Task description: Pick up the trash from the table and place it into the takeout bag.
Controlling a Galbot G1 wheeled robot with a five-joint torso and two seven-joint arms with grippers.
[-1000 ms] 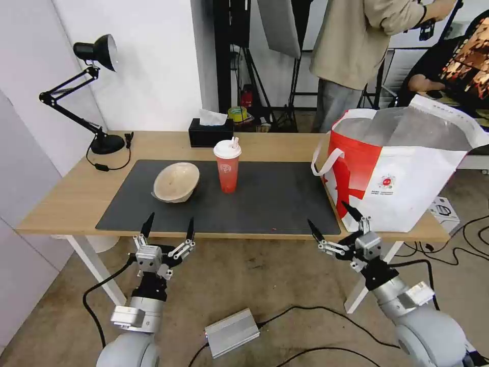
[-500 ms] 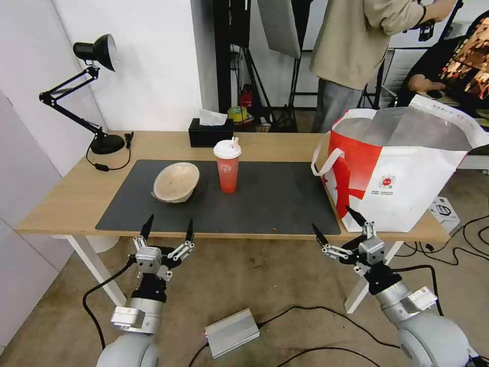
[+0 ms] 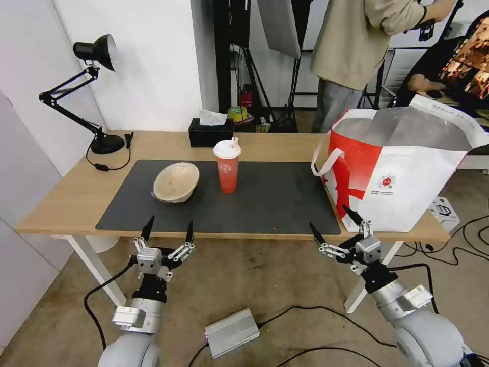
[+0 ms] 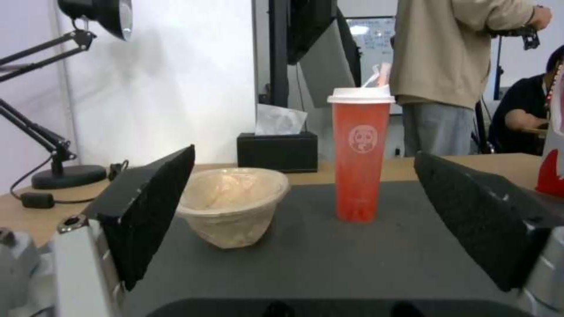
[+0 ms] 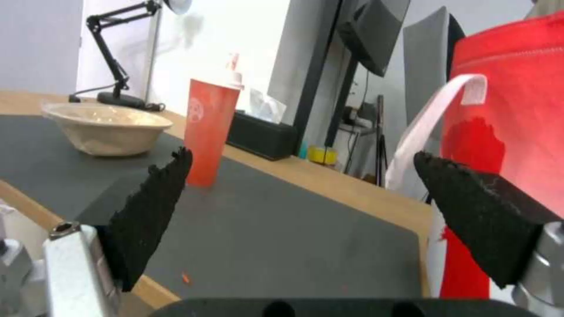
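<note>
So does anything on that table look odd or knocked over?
The beige paper-pulp bowl looks a bit crumpled and sits tilted on the dark mat, with its opening tipped toward the front edge. The red cup stands upright and nothing has spilled. A few small red crumbs lie near the mat's front edge.

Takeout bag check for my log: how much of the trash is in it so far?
Done: cannot tell; the takeout bag hides its contents. In hand: nothing; left tool and right tool hang open before the table. Left: beige bowl and red cup.
</note>
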